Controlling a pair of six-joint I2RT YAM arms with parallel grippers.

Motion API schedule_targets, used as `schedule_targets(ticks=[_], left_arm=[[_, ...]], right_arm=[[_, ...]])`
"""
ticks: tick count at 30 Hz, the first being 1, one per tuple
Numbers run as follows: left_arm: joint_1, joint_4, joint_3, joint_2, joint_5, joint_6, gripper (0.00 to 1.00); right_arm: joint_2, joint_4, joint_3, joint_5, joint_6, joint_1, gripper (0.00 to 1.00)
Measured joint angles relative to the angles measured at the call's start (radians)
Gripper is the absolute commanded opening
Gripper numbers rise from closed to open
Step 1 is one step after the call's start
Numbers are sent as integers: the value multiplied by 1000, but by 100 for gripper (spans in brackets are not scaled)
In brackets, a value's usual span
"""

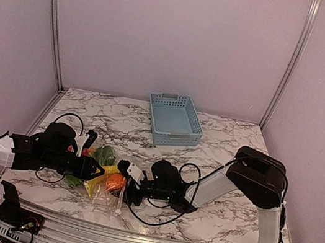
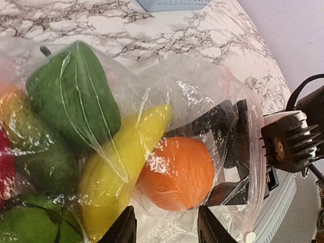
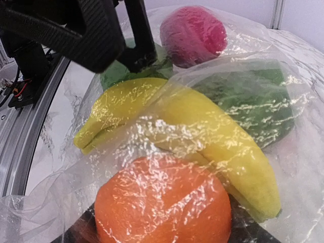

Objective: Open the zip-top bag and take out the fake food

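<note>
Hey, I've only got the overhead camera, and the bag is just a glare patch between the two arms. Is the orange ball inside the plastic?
Observer: Yes. The right wrist view shows the orange ball under the crinkled film of the zip-top bag.
Operator: What's next to it?
Observer: The yellow banana lies right behind it, also under film.
Operator: Where are the right fingers?
Observer: In the left wrist view, the right fingers show through the plastic, spread apart just past the ball. I cannot tell whether they are inside the bag or behind it.
</note>
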Motion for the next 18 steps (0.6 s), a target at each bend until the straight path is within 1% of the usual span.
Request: schedule_targets(ticks=[2,4,9,13,18], left_arm=[[16,-29,33,-25,-13,10,53],[20,-53,63,-26,-33,24,55],[60,-108,113,1,-109,44,56],[99,-121,130,65,-147,46,59],[113,-126,148,171,-169,48,61]], right_arm=[[-19,0,-27,6,3,0,52],[-44,1,-59,12,6,-2,52],[-90,0,-116,19,19,-13,51],[-130,-1,-167,23,37,-30,49],[-205,-17,-234,35,55,-57,48]])
